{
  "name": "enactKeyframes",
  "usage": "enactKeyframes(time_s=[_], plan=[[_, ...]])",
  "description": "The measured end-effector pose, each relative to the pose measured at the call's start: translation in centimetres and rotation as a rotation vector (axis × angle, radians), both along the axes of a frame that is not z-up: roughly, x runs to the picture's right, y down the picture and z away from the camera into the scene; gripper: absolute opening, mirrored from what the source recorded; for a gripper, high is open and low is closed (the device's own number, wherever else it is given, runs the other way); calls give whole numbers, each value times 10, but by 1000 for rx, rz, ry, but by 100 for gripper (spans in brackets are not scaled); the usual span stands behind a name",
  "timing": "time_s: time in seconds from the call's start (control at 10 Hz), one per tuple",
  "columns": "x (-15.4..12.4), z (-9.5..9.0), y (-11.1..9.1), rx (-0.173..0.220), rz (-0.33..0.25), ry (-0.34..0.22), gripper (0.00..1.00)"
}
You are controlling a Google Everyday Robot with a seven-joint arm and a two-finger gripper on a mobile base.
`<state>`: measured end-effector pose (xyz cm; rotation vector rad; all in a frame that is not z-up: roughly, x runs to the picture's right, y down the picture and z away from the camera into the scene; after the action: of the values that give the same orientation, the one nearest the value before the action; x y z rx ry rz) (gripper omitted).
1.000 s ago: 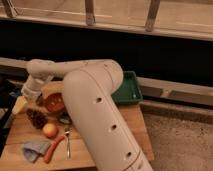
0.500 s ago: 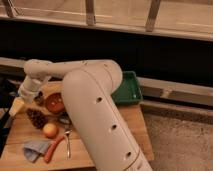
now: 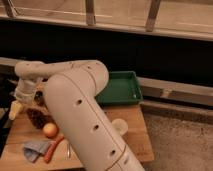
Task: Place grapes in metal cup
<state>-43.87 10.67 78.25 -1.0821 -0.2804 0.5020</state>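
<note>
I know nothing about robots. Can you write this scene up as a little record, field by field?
gripper: open, empty, over the wooden table's left edge
grapes: lying on the table, right of the gripper, not held
metal cup: not in sight, maybe behind the arm
orange fruit: just in front of the grapes
green tray: at the back
white paper cup: right of the arm

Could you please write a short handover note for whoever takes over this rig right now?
Pincer: open and empty, low at the left edge of the wooden table, just left of the grapes.
The grapes lie on the table, next to the orange fruit.
Metal cup: not in sight, perhaps hidden by the arm.
Done: nothing yet.
Left: grasp the grapes, find the cup, set them in it.
</note>
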Motion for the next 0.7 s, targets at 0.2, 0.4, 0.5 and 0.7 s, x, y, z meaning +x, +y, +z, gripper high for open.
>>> enactKeyframes(time_s=[0.2,0.4,0.5,0.7], plan=[[8,16,13,-25,-12,44,74],[22,29,18,-36,7,84,74],[30,35,19,-38,22,104,74],[48,45,17,-33,54,132,74]])
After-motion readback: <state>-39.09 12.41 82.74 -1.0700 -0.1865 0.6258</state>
